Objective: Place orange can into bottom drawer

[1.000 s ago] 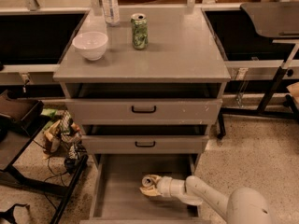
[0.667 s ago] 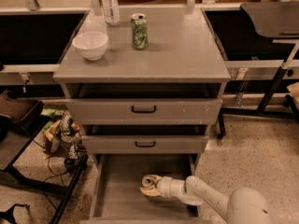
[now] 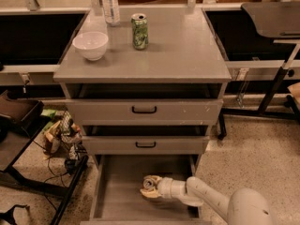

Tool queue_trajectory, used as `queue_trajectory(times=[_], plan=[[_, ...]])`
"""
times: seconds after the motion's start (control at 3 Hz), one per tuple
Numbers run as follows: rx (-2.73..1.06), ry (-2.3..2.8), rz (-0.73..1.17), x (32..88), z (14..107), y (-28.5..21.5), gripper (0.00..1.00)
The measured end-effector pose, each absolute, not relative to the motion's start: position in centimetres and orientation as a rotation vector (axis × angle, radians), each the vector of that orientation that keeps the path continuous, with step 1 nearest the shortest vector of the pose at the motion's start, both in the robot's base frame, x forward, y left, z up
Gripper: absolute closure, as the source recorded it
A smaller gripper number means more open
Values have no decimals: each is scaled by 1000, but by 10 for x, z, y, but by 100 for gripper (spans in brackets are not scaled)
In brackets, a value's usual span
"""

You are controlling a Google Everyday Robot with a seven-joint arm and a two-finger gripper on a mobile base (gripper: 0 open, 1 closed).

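The bottom drawer (image 3: 119,198) is pulled out, a plain grey tray low in the camera view. My gripper (image 3: 151,189) reaches into it from the lower right on a pale arm (image 3: 206,198). It is letting go of the orange can (image 3: 149,183) on the drawer floor near the middle. The can is tilted, with its silver top towards the camera. Much of the can's body is hidden by the gripper.
Two upper drawers with black handles (image 3: 144,110) (image 3: 145,145) stand slightly open above. On the cabinet top (image 3: 187,46) are a green patterned can (image 3: 139,31), a white bowl (image 3: 91,45) and a clear bottle (image 3: 110,6). Cables and clutter (image 3: 61,135) lie left; a black stand (image 3: 276,78) is at the right.
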State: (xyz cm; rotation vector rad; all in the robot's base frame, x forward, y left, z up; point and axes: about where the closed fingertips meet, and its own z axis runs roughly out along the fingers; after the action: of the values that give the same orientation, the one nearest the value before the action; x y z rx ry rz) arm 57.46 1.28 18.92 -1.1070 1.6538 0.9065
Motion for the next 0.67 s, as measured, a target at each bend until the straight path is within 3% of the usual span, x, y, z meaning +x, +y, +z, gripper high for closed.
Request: queue_trajectory(times=[0.33,0.67], plan=[[-1107,1654,907,575,189,13,0],[-1107,1654,907,575,189,13,0]])
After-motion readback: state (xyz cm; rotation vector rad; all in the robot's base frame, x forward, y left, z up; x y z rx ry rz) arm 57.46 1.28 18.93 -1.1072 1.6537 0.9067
